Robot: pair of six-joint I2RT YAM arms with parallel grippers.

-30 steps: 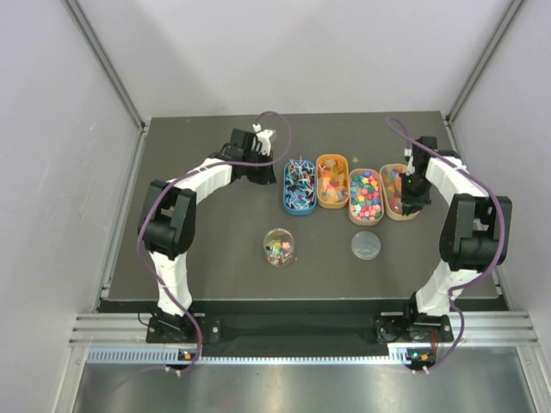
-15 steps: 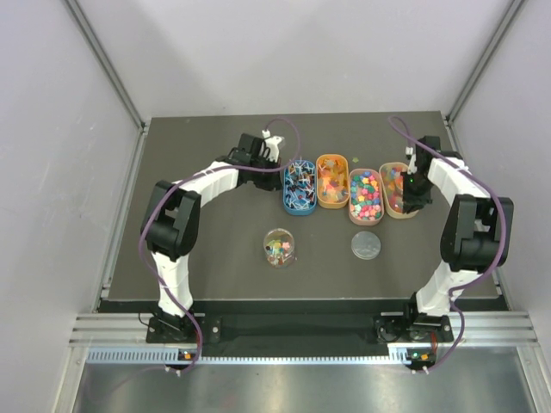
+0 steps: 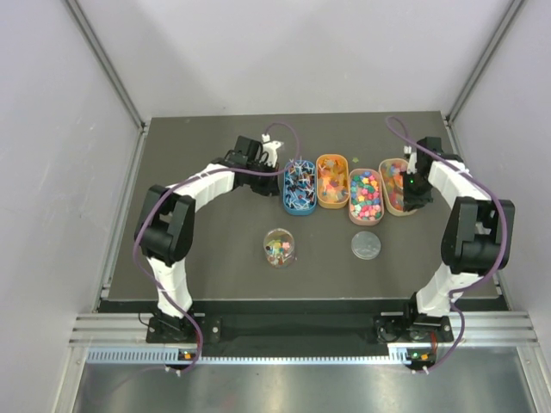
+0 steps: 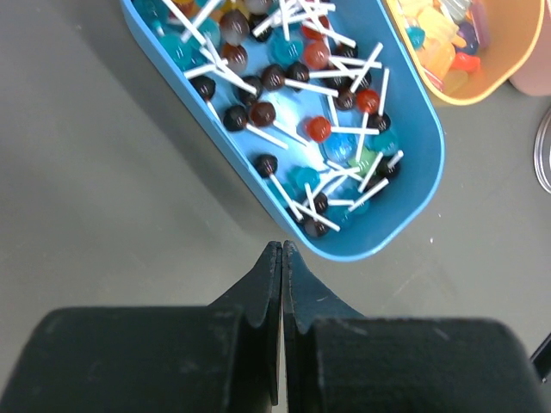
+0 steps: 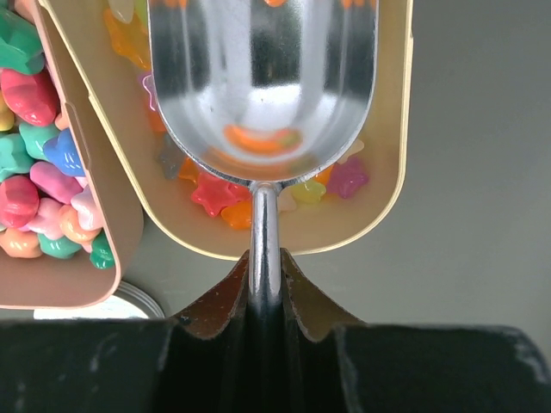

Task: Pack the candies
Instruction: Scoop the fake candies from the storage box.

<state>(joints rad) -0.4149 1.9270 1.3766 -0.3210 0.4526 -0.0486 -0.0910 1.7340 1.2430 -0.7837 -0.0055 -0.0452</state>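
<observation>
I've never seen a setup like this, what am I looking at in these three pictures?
These are two robot arms bolted to the edge of a table, each ending in two-finger jaws. The wide picture looks down from above; the other two come from wrist cameras. On the table stand four oval trays of sweets, a clear jar with a few sweets inside, and a round lid. The left arm has its jaws shut on nothing, beside the blue tray of lollipops. The right arm grips a shiny metal scoop by its handle, over the tan tray of star-shaped sweets.
</observation>
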